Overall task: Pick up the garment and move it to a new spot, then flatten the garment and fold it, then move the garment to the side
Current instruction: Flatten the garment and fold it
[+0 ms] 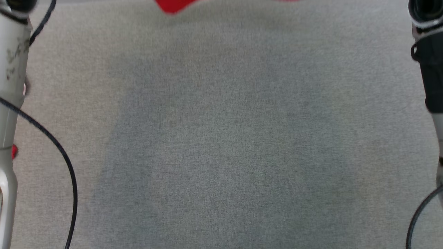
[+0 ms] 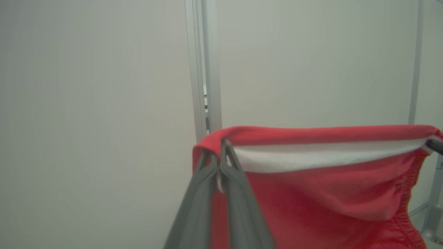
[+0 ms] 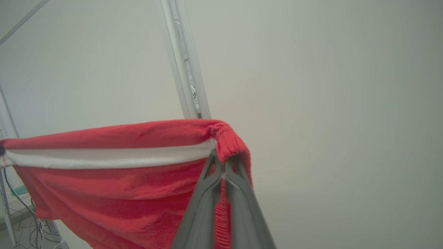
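Dark grey fingers of the left gripper (image 2: 220,150) rise from the bottom middle of the left wrist view, their lower lengths cut off by the frame edge. The jaws are pressed together, pinching the upper left corner of a red garment (image 2: 311,197). From that corner the cloth stretches taut to the right edge, where a small dark tip (image 2: 436,146) meets it; too little of it shows to say what it is. A white band (image 2: 311,157) runs just under the red top edge, and a gathered hem (image 2: 412,180) curves down the right side. The garment's lower part runs off the bottom of the frame, so its kind is hard to tell. Behind it a pale metal post (image 2: 204,69) stands against a plain wall (image 2: 86,103).

In the right wrist view the right gripper (image 3: 221,159) rises from the bottom middle, jaws closed on the upper right corner of the red garment (image 3: 114,197), whose bunched edge drapes over the fingertips. The cloth spans to the left edge and hangs below. Loose cables (image 3: 27,221) lie blurred at the lower left.

In the head view a small scrap of the red garment (image 1: 171,5) dips in at the top edge, above a grey cloth surface (image 1: 221,138). The left forearm (image 1: 12,86), with a black cable (image 1: 65,162), lines the left edge and the right forearm (image 1: 431,69) the right edge; both run out past the top of the frame.
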Controlling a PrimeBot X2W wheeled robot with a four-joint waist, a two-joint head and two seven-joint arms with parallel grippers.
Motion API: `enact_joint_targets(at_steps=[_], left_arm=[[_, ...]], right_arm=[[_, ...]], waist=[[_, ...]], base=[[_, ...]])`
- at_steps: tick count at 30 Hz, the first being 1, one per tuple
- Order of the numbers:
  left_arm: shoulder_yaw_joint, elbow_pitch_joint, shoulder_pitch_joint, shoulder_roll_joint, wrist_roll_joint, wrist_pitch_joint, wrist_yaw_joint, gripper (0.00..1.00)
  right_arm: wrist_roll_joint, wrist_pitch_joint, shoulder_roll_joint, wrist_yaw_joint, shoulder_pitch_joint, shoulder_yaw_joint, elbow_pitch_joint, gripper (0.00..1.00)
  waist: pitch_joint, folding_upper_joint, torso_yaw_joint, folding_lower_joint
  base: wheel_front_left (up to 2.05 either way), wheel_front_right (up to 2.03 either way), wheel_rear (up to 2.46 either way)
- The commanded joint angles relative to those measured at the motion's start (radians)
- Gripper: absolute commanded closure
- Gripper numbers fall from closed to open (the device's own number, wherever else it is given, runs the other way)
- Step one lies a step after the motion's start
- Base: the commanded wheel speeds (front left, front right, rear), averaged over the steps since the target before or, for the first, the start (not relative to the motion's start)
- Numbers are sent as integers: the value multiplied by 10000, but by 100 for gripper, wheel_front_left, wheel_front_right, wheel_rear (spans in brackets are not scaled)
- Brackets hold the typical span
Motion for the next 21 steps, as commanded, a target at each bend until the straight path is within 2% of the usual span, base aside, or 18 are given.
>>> enact_joint_targets(at_steps=[1, 5, 11, 17, 21], left_arm=[[-14, 413, -298, -57, 79, -210, -91, 100], [-193, 1973, -1044, -391, 109, -732, -408, 100], [-418, 2981, -445, -860, -218, -1523, -660, 100], [-296, 2307, 1553, -1006, -461, -1922, -736, 100], [51, 945, 3510, -887, -444, -1960, -600, 100]], right_arm=[[-67, -264, -21, -7, -294, 136, 414, 100], [-49, -761, 128, -7, -1134, 872, 1862, 100], [589, -1060, 70, -5, -718, 2318, 2530, 100], [1806, -1217, -494, -5, 1106, 3767, 1742, 100], [2678, -1240, -1085, -4, 2629, 4624, 758, 100]], waist=[[531, 0, 82, 0], [976, 0, 185, 0], [1448, 0, 384, 0], [1330, 0, 494, 0], [1063, 0, 504, 0]], base=[[0, 0, 0], [0, 0, 0], [0, 0, 0], [0, 0, 0], [0, 0, 0]])
